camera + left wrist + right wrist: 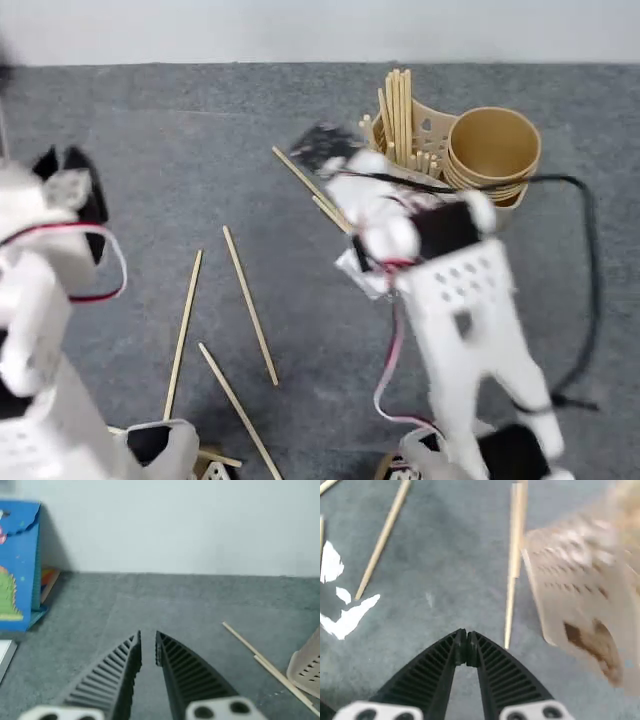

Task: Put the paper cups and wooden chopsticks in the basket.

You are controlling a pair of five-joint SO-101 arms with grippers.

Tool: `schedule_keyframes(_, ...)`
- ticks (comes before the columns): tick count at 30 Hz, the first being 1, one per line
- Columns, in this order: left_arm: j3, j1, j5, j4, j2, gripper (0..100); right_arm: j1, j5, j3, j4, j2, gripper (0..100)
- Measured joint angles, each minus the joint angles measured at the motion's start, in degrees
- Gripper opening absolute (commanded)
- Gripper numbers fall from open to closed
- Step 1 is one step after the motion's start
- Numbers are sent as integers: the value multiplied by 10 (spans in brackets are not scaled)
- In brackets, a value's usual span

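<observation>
Clenches right gripper (466, 635) on nothing near basket (432, 125) holding cups (493, 145) and chopsticks (400, 105), holds left gripper (148, 637) slightly parted and empty, with loose chopsticks (250, 305) lying scattered on grey mat (150, 180).

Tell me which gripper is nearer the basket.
Right. The right gripper hangs close beside the basket, not touching it; the left gripper is far off toward the opposite side of the table.

Grey carpet (150, 150) meets a plain white wall (175, 525).
</observation>
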Motion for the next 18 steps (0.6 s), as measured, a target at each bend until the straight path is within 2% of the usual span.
schedule_keyframes(3,109,-18,0,-43,-72,48,-26,27,-33,0,63,12)
schedule_keyframes(10,345,-20,0,-116,-223,48,-31,81,-129,-18,205,17)
schedule_keyframes(18,556,-23,0,-173,-378,48,-30,84,-229,-30,360,174)
